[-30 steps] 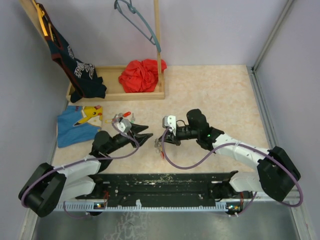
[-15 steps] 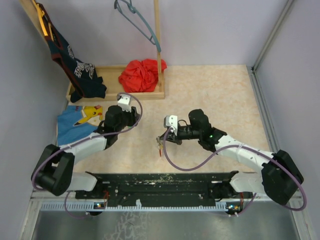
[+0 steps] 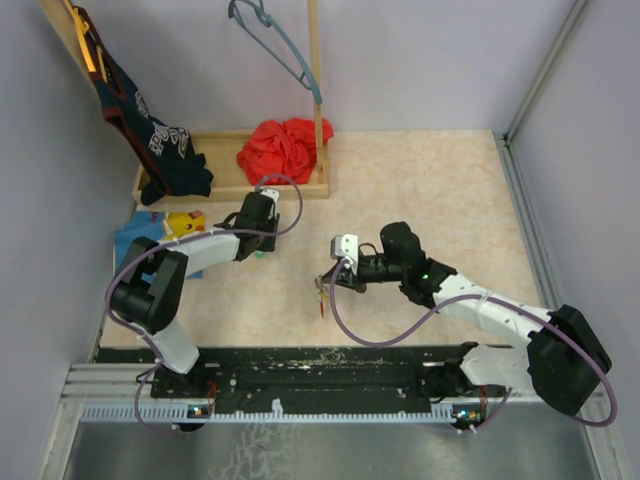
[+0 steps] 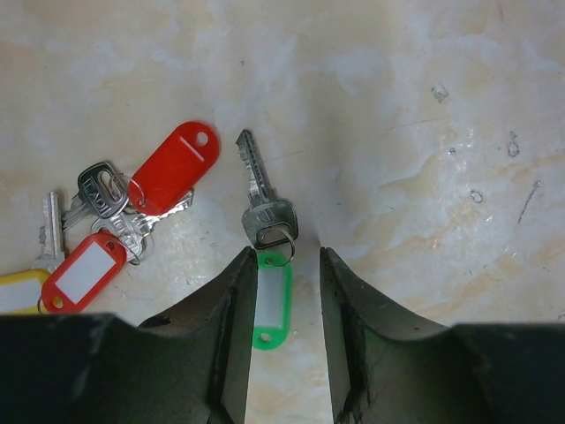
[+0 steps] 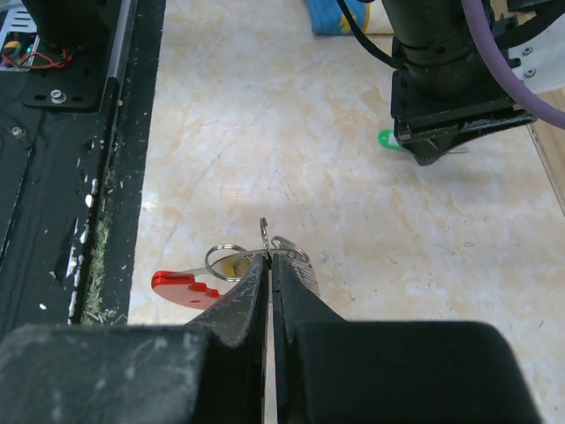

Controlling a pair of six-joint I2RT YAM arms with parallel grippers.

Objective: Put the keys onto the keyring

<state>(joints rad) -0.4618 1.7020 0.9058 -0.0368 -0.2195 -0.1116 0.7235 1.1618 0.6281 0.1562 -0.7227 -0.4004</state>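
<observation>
Several keys lie on the table in the left wrist view: a silver key (image 4: 265, 208) joined to a green tag (image 4: 272, 305), a red-tagged bunch (image 4: 175, 168), another red tag (image 4: 84, 272) and a yellow tag (image 4: 18, 291). My left gripper (image 4: 287, 265) is open and low over the table, its fingers either side of the green tag. In the top view it (image 3: 257, 240) sits by the blue cloth. My right gripper (image 5: 269, 261) is shut on the keyring (image 5: 225, 262), metal rings with a red piece (image 5: 181, 287), held well above the table mid-front (image 3: 325, 284).
A wooden rack base (image 3: 200, 190) at the back left holds a red cloth (image 3: 283, 150) and a dark garment (image 3: 150, 140). A blue cloth with a yellow cartoon print (image 3: 150, 235) lies left of the keys. A black rail (image 3: 320, 365) runs along the near edge.
My left arm has swung down, back and left, and its gripper now stands over the keys. My right gripper still holds the keyring, shifted only slightly.
</observation>
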